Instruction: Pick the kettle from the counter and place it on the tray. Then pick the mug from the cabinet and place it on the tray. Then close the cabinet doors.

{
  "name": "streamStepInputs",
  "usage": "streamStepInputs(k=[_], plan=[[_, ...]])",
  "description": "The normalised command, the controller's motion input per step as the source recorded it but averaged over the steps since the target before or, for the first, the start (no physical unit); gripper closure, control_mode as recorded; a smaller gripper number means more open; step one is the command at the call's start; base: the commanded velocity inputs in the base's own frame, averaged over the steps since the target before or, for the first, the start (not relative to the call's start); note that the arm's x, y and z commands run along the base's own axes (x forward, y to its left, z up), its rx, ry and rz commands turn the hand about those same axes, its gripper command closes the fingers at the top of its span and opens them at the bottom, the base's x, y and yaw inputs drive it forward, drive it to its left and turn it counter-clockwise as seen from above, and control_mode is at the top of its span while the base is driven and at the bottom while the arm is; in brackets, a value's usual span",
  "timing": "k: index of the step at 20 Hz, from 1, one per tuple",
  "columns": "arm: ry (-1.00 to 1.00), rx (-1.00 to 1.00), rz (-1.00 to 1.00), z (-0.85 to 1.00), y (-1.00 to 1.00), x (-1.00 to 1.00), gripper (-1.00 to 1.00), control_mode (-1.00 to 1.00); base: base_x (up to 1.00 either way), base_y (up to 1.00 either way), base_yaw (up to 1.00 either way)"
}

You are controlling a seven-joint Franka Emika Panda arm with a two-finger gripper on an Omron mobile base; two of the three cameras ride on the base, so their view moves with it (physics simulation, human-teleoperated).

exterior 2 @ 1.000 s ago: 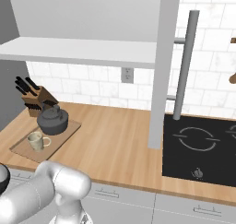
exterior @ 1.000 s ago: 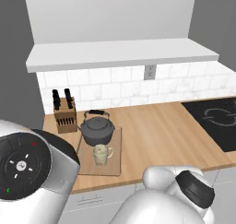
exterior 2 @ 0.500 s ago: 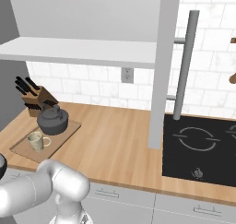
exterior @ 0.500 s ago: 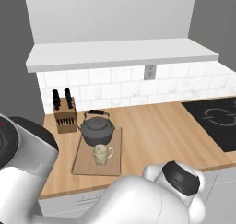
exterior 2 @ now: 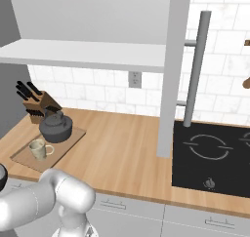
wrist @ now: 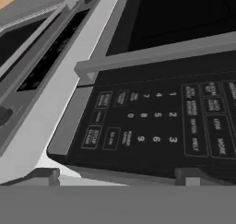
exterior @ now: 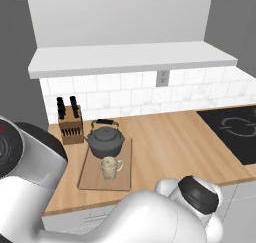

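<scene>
While the white arm fills the foreground of both base views, the kettle (exterior: 105,142) and the mug (exterior: 110,167) both sit on the tray (exterior: 125,159), which lies flat on the bench (exterior: 170,137) near its left end. Kettle occupies the rear part of the tray, handle arched upright over the lid; mug stands just in front of it, apart from it, handle toward the right in the left base view. A knife block (exterior: 69,127) stands behind and left of the tray, near the tiled wall.

Right base view: one cabinet door (exterior 2: 172,70) stands open, edge-on, swung out over the bench beside the cooktop (exterior 2: 212,155), its long silver bar handle (exterior 2: 195,68) vertical on the right face. The cabinet (exterior: 130,59) shelf floor runs white above the tiles, with a wall outlet (exterior: 162,78) below it.

Hand view: two grey finger tips (wrist: 44,176) of the tool rise at the lower edge, set well apart, nothing between them. Ahead of them lies a black microwave keypad (wrist: 156,121) with a grey bar handle (wrist: 156,55) across it.
</scene>
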Motion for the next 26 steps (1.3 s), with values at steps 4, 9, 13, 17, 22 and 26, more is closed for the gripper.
streamStepInputs(k=[4,9,13,17,22,26], plan=[[0.00,0.00,-0.16,0.00,-0.68,0.12,-1.00,-1.00,0.00,0.00,0.00],[0.02,0.00,-0.21,0.00,-0.88,0.22,-1.00,-1.00,0.00,0.00,0.00],[0.00,0.00,-0.17,0.02,-0.88,0.30,-1.00,-1.00,0.00,0.00,0.00],[0.00,0.00,-0.11,0.02,-0.82,0.47,-1.00,-1.00,0.00,0.00,0.00],[0.00,0.00,-0.04,0.00,-0.76,0.70,-1.00,-1.00,0.00,0.00,0.00],[0.00,0.00,-0.01,-0.02,-0.65,0.89,-1.00,-1.00,0.00,0.00,0.00]])
